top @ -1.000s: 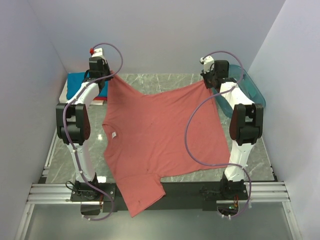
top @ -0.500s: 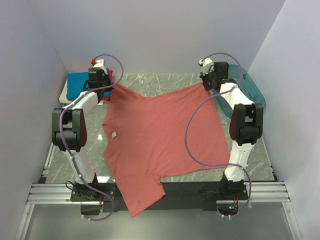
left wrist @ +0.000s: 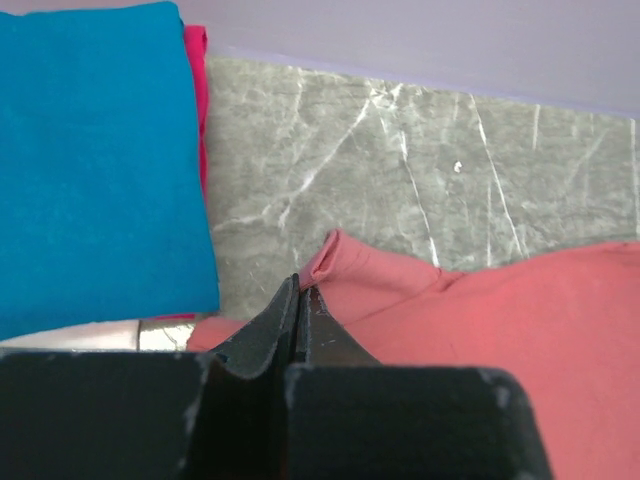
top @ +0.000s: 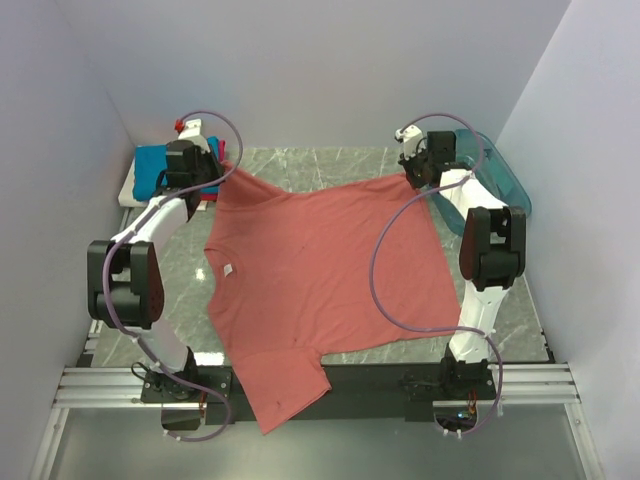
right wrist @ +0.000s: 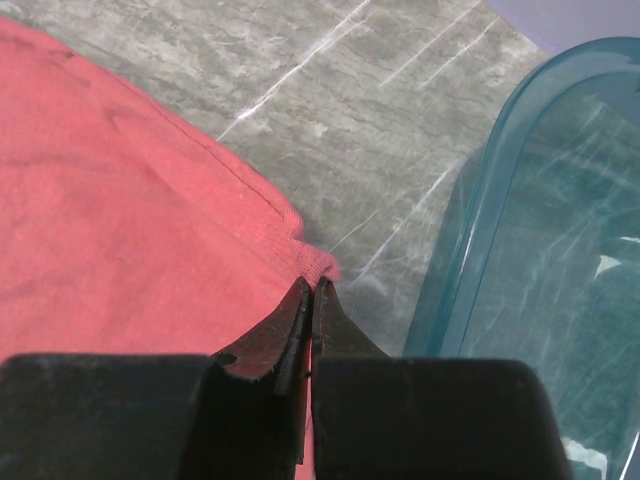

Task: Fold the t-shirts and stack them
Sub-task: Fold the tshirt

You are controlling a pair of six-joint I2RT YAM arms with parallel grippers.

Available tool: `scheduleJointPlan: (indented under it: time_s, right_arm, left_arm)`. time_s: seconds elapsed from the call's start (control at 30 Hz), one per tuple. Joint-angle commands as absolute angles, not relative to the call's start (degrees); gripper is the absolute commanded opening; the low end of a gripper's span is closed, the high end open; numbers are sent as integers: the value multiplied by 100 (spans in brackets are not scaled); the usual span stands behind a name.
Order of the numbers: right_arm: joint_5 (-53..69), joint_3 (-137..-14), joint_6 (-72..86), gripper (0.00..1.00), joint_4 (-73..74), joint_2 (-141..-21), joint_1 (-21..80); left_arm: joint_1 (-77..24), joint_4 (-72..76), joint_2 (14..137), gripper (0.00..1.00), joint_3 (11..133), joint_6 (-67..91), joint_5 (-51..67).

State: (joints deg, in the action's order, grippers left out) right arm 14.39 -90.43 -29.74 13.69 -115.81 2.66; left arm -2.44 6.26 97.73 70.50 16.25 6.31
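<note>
The salmon-pink t-shirt (top: 320, 270) lies spread over the marble table, one sleeve hanging over the near edge. My left gripper (top: 218, 170) is shut on its far left corner (left wrist: 335, 262), next to the folded stack. My right gripper (top: 412, 172) is shut on its far right corner (right wrist: 318, 265). The folded blue t-shirt (top: 152, 165) tops the stack at the far left, also in the left wrist view (left wrist: 95, 160), with a red one (left wrist: 196, 110) under it and a white edge (top: 128, 190) below.
A translucent teal plastic bin (top: 495, 172) stands at the far right, close to my right gripper; it also shows in the right wrist view (right wrist: 540, 230). White walls close in the back and sides. Bare marble (top: 330, 162) shows between the grippers.
My left gripper has moved toward the front with the shirt's corner, pulling the far edge tighter. My right gripper has shifted slightly toward the front.
</note>
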Motion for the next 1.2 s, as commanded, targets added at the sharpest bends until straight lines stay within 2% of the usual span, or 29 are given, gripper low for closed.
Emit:
scheduleJointPlan:
  time_s: [0.0,0.47,1.17]
  right_arm:
    - [1354,-9079,-3094,0,1152,-11698,237]
    - [1274,-8736,-3516,0,650,-11593,228]
    - [1020,-8851,-3331,0,554,-11707,229]
  left_arm:
    - [-228,809,9405,0,6882,1740,887]
    - [-229,720,8562,0,6198,1907,1186]
    - [-228,-167,7102,0,5432,1810,967]
